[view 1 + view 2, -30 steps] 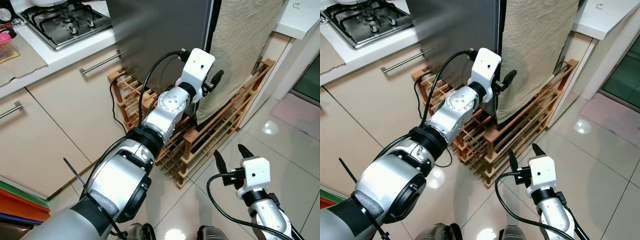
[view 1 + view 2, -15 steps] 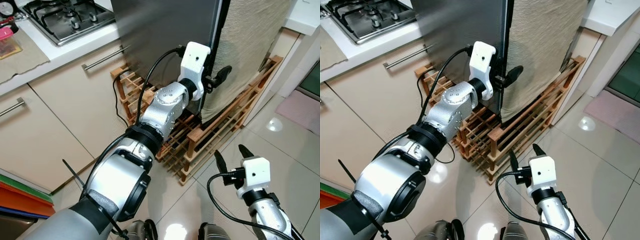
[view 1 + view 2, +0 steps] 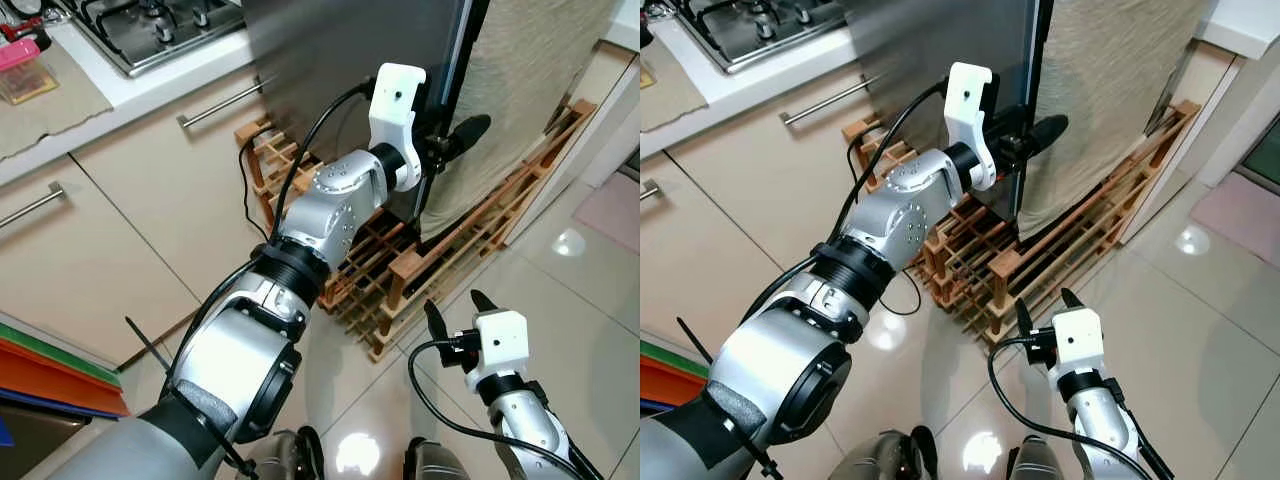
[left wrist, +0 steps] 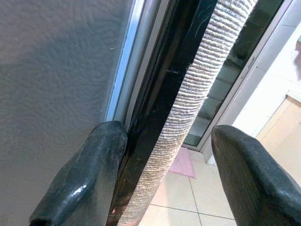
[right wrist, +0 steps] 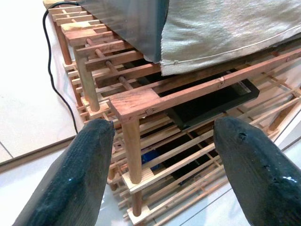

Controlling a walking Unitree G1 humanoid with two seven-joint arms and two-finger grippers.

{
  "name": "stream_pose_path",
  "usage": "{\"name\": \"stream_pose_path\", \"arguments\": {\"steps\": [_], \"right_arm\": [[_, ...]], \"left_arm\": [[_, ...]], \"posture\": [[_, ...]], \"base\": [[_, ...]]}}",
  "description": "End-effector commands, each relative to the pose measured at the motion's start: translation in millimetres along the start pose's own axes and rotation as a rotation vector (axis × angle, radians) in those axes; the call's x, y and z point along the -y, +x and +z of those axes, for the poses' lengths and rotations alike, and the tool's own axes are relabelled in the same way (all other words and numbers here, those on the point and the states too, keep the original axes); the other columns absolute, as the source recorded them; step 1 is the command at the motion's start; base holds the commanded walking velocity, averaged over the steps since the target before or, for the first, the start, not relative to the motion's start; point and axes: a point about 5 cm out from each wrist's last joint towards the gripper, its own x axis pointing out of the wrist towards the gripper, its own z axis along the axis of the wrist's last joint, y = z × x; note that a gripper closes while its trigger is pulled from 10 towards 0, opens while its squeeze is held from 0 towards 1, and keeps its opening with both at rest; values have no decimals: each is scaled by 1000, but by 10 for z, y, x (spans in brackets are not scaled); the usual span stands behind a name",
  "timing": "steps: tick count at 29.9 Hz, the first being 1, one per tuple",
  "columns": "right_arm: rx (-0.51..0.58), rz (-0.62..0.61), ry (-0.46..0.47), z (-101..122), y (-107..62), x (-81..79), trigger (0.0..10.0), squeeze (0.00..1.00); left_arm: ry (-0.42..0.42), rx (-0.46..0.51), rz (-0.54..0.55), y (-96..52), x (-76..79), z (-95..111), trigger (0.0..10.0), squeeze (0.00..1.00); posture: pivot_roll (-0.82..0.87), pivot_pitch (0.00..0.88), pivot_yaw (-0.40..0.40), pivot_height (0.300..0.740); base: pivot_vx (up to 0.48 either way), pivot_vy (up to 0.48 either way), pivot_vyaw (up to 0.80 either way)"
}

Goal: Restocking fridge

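My left gripper (image 4: 162, 160) is released, fingers straddling the black front edge of the tall grey fridge (image 3: 340, 60), beside its beige ribbed cloth cover (image 3: 540, 70). The fridge stands on a slatted wooden rack (image 5: 141, 101). My right gripper (image 3: 450, 310) hangs released above the glossy tiled floor (image 3: 590, 300).

I'm seeing a glossy pale tiled floor (image 3: 580, 300) running across the lower right, throwing back bright ceiling glare. At upper left, a white countertop (image 3: 150, 85) is carrying a steel gas hob (image 3: 165, 30), with beige cabinet fronts (image 3: 110, 250) and 2 bar handles (image 3: 222, 103) showing below. A slatted wooden rack (image 3: 1040, 245) is sitting at centre. A pink mat (image 3: 1240, 205) is lying at the right edge.
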Motion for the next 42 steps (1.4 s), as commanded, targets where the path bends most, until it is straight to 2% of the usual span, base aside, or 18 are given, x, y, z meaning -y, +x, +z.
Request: {"name": "stream_pose_path", "arguments": {"steps": [1, 42], "right_arm": [[-13, 2, 1, -36, -17, -17, 10000, 4], [-13, 2, 1, -36, -17, -17, 10000, 4]], "left_arm": [[-212, 94, -480, 473, 1808, 29, 10000, 0], [-212, 94, -480, 473, 1808, 29, 10000, 0]], "posture": [[-272, 162, 133, 724], [-272, 162, 133, 724]], "base": [[0, 0, 0], [0, 0, 0]]}}
